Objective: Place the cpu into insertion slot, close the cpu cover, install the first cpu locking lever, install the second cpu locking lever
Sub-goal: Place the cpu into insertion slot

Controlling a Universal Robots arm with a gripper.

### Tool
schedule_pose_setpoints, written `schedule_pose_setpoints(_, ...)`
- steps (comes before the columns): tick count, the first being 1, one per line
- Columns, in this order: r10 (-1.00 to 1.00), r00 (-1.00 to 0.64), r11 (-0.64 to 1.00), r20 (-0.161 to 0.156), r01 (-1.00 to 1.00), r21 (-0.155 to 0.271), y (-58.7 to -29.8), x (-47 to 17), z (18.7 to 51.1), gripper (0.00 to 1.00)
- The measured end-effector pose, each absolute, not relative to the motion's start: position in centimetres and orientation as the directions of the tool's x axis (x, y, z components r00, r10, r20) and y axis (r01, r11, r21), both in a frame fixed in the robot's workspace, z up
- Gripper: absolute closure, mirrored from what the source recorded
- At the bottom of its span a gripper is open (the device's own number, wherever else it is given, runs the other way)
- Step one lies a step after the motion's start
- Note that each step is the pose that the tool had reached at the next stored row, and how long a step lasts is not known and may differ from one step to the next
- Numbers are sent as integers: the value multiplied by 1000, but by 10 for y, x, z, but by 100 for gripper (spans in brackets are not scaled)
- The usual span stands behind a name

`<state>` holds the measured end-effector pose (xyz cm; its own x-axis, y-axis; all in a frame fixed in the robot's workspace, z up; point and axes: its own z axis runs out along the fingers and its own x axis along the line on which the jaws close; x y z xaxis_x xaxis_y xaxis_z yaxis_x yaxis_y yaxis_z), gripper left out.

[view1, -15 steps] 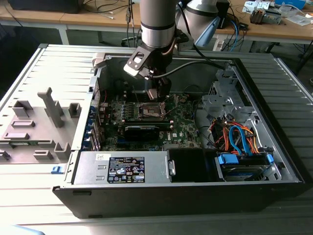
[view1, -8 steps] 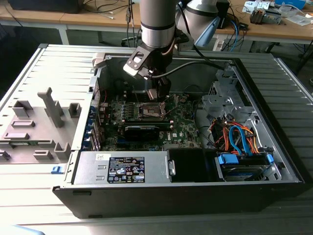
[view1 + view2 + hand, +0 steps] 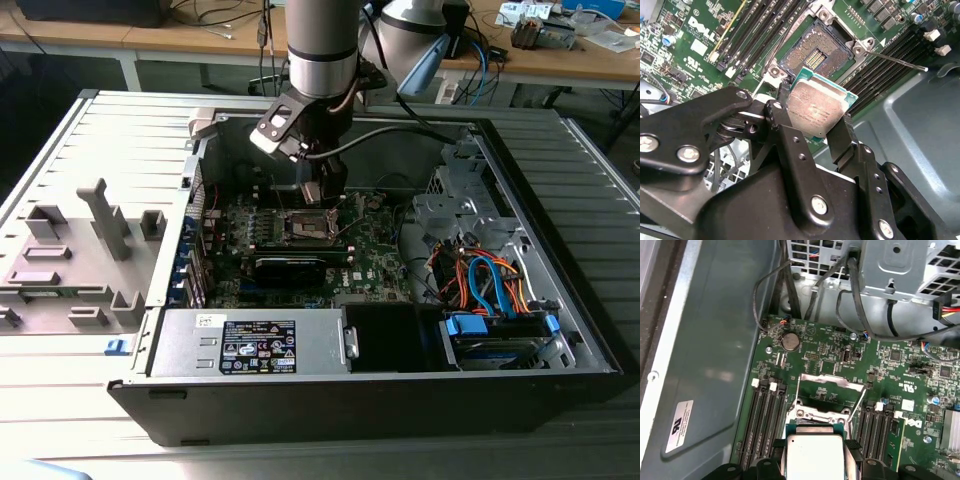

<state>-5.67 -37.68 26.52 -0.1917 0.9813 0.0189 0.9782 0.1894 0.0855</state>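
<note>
Entry: chip placement, in progress.

Gripper point(image 3: 812, 125): closed on the chip point(image 3: 817, 107). The two fingers point(image 3: 780, 117) pinch it by opposite edges, metal top facing the camera in both wrist views. The grip looks square, and I see no tilt of the chip between the pads.

Chip position: in the air, not seated. In the exterior view the gripper point(image 3: 320, 190) stands over the socket point(image 3: 310, 228) inside the open computer case point(image 3: 560, 250). In the second wrist view the chip overlaps the near edge of the socket point(image 3: 815, 52), whose contact field lies bare and unoccupied. I cannot tell how high the chip is above it.

Cover point(image 3: 832, 384): swung up and open, standing behind the socket in the first wrist view.

Lever point(image 3: 895, 60): a thin rod sticking out free over the memory slots point(image 3: 900, 45), not latched. A second thin rod on the opposite side of the socket looks released too, but I am less sure of that one.

Status, my judgement: none of the four steps is complete. Step one is under way, with the chip picked up and brought to the socket on the green board point(image 3: 910, 385). Seating the chip, closing the cover and setting both levers all remain.
</note>
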Motion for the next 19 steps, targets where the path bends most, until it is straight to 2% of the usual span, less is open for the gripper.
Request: schedule_pose_setpoints(19,997,-70,68,19,994,86,-377,-57,263,45)
